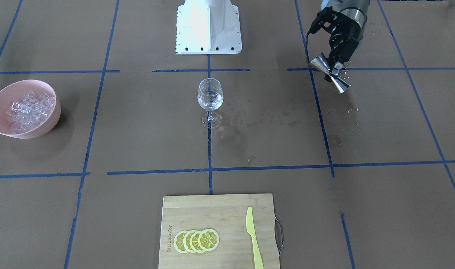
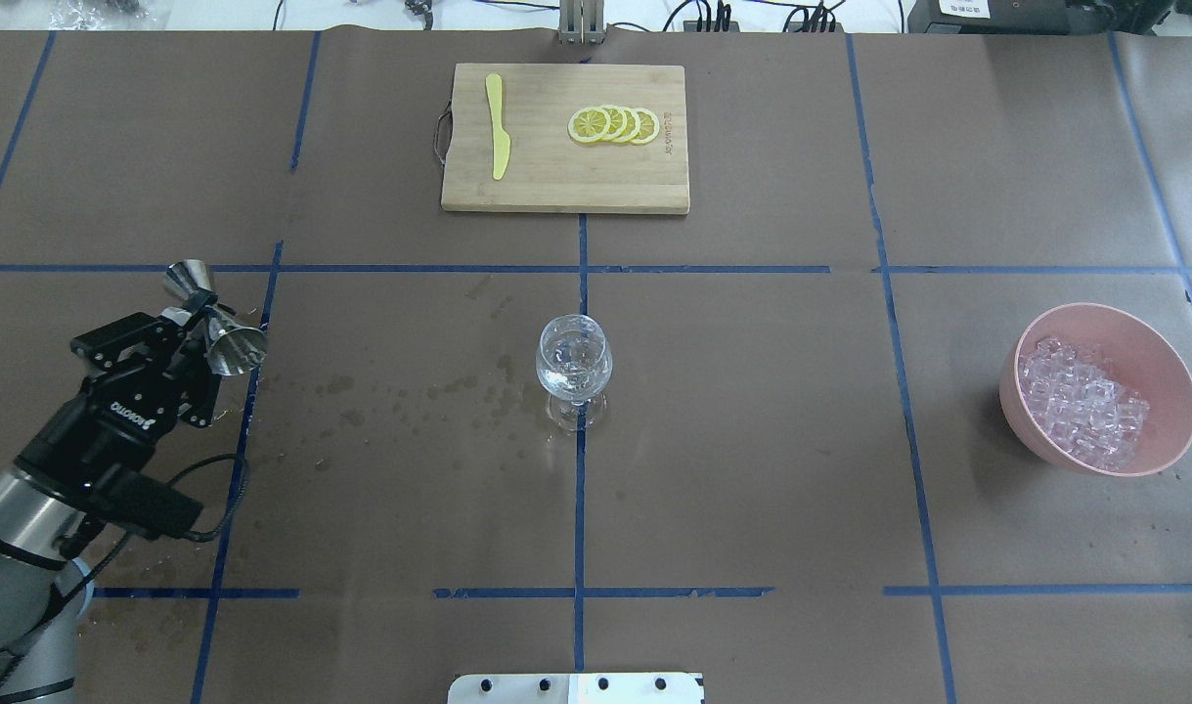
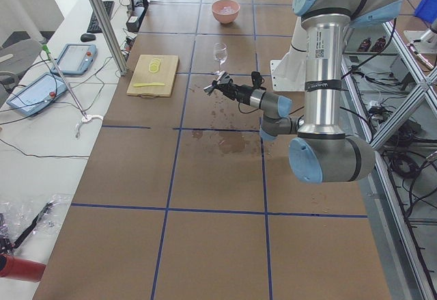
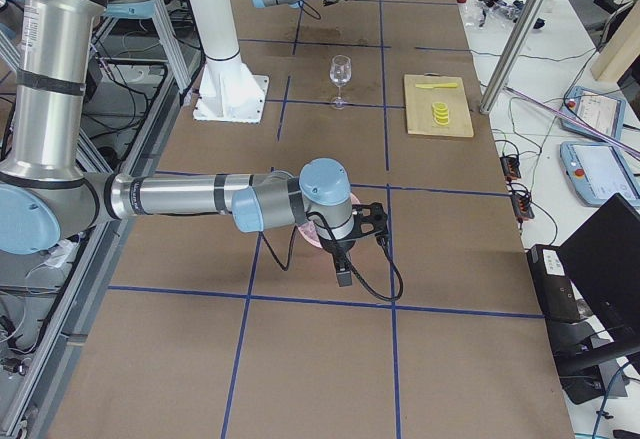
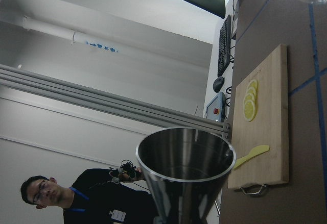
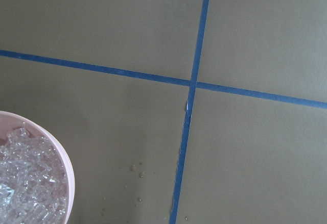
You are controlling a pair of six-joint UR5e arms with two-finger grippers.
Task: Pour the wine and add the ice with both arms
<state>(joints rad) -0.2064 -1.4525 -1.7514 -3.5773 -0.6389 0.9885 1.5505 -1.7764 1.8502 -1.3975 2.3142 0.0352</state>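
Observation:
A clear wine glass (image 1: 210, 98) stands upright at the table's middle (image 2: 574, 364). Any wine in it is too faint to make out. My left gripper (image 1: 334, 68) is shut on the waist of a steel jigger (image 2: 214, 321), held tilted above the table, well to the glass's side. The jigger's open cup shows in the lower middle of the left wrist view (image 5: 185, 168). Ice (image 1: 28, 109) is heaped in a pink bowl (image 2: 1174, 364). My right arm's wrist (image 4: 330, 221) hovers by the bowl. I cannot tell the state of its fingers. The right wrist view shows the bowl's rim (image 6: 65, 173) and ice (image 6: 25, 188).
A wooden cutting board (image 1: 212, 213) holds yellow lemon slices (image 1: 197, 240) and a yellow knife (image 1: 254, 239). Wet spots (image 1: 279, 120) lie between the glass and the jigger. The white base block (image 1: 208, 26) stands behind the glass. A person (image 5: 51, 198) shows beyond the table.

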